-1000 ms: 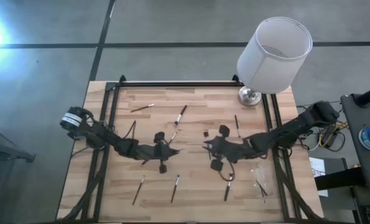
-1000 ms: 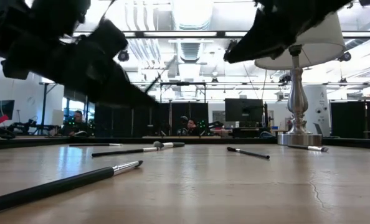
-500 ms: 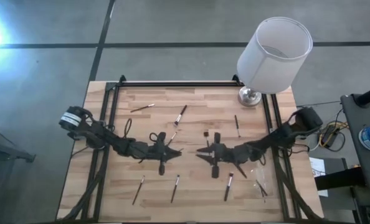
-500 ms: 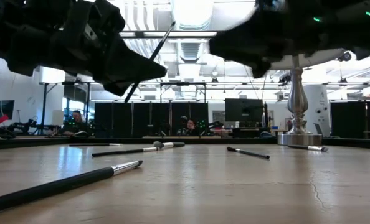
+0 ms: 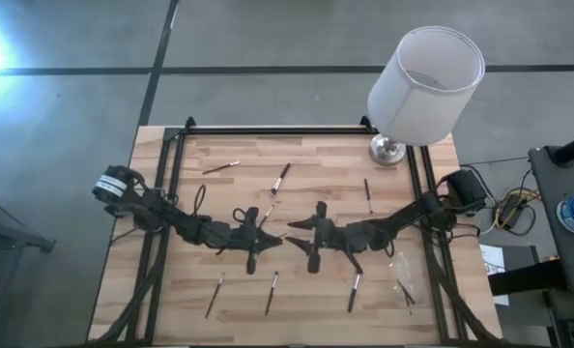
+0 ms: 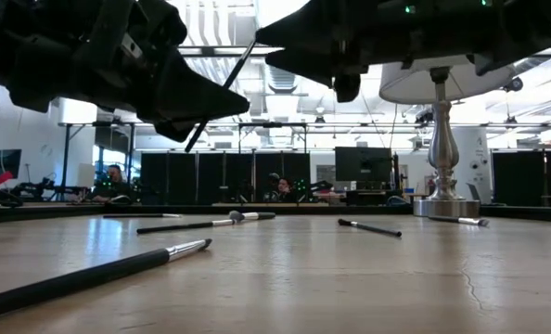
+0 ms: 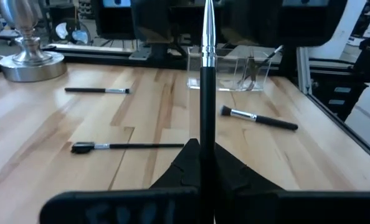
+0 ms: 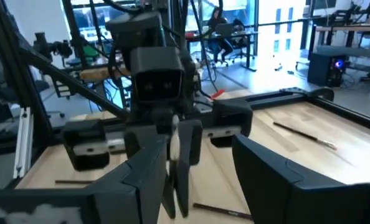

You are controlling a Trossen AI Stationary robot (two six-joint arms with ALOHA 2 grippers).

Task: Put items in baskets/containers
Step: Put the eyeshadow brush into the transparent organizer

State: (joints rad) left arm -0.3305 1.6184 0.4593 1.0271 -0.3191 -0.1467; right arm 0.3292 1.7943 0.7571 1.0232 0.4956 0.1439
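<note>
Held brush [image 7: 207,93]: a thin dark stick, leaning toward the right arm between the left end effector's fingers, over the middle of the surface
Left end effector [image 5: 272,238]: squeezed tight on the held brush, left of the surface's middle, tip to tip with the other arm
Right end effector [image 5: 293,228]: fingers spread wide, nothing in them, just right of the held brush; in its own wrist view the fingers [image 8: 267,163] stand far apart with the left arm in front of them
Clear tray [image 7: 230,67]: see-through box near the right edge of the surface, well apart from both arms, with a few thin sticks in it
Loose brushes: lying flat on the surface around the arms; one [image 5: 220,167] and another [image 5: 280,178] toward the back, one [image 5: 367,194] near the lamp, three toward the front [image 5: 215,294] [image 5: 271,292] [image 5: 354,290]
Lamp [image 5: 425,85]: big white shade on a silver foot, at the back right corner of the surface
Surface [image 5: 297,155]: light wood boards with a dark frame along its sides
</note>
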